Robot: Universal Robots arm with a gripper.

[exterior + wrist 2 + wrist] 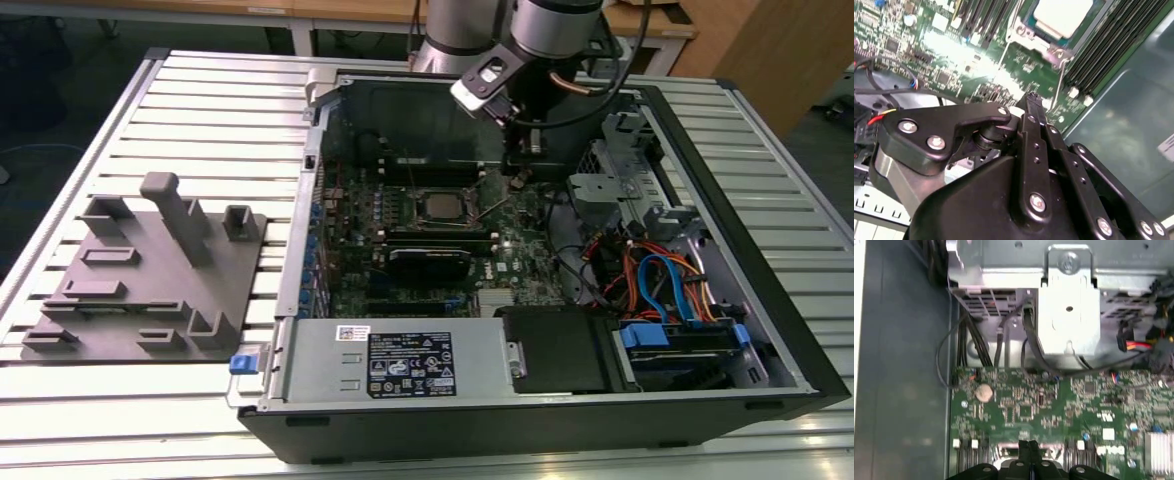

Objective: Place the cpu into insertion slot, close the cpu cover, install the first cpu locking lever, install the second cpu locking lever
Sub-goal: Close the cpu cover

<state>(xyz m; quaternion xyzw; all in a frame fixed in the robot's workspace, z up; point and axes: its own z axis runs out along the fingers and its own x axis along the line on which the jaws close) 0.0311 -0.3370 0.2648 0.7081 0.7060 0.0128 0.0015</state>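
The cpu (437, 205) lies flat in the insertion slot (467, 206) on the green board inside the open computer case. In the second wrist view its silver top (1061, 15) shows through the cpu cover (1021, 31), which lies down around it. A thin wire locking lever (1058, 85) runs from the socket's corner toward my fingertips. My gripper (518, 172) hangs just to the exterior view's right of the socket, low over the board. Its black fingers (1030, 107) are pressed together with nothing between them. The same tips (1029, 447) show over the board in the first wrist view.
Black memory sticks (434, 240) lie beside the socket. A silver power supply (387, 365) fills the case's front, and a drive bay with blue and orange cables (667, 290) sits at the exterior view's right. A grey fixture block (147, 270) stands on the slatted table.
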